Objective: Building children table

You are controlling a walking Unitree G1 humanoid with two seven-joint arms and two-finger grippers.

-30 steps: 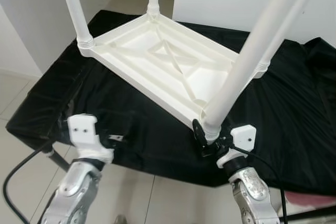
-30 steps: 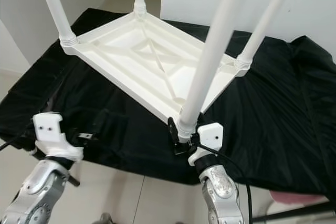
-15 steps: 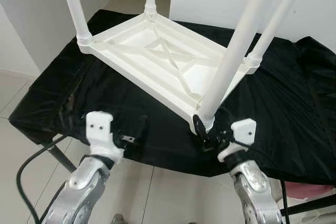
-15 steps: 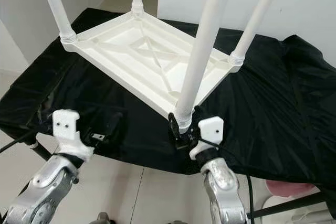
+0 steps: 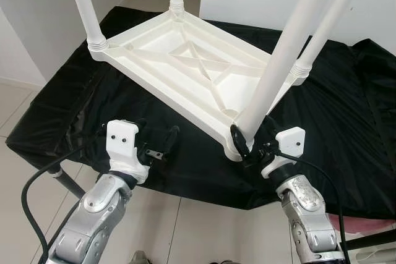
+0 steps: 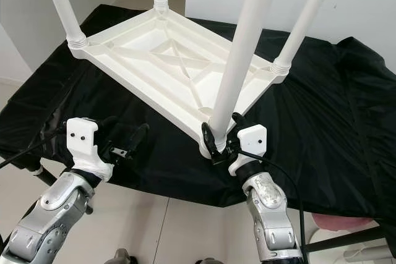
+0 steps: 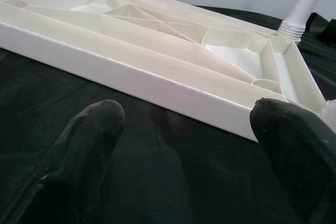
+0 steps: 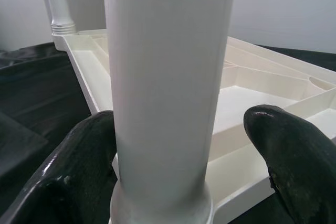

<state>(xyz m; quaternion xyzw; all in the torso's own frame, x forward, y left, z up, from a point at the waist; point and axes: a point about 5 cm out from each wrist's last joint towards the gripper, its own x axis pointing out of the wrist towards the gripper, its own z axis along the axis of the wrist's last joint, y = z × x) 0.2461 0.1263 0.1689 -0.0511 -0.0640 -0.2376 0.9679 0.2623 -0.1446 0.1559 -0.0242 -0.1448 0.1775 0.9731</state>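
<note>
A white plastic children's table [image 5: 185, 72] lies upside down on a black cloth [image 5: 346, 122], with its legs pointing up. My right gripper [image 5: 250, 142] is open around the base of the nearest leg [image 5: 278, 72], at the table's front corner. In the right wrist view the leg [image 8: 168, 77] stands between the fingers; one finger [image 8: 84, 156] touches it and the other is a little apart. My left gripper [image 5: 156, 139] is open and holds nothing, well above the cloth. It faces the table's long side rail [image 7: 136, 77].
The cloth-covered work surface ends just in front of my arms, with tiled floor [image 5: 204, 233] below. A black cable [image 5: 31, 183] hangs at the left. White walls stand behind and to the left. Three other legs rise at the far and right corners.
My left arm has reached forward toward the table's side rail. The right gripper stays at the base of the near leg. The camera shifted slightly.
</note>
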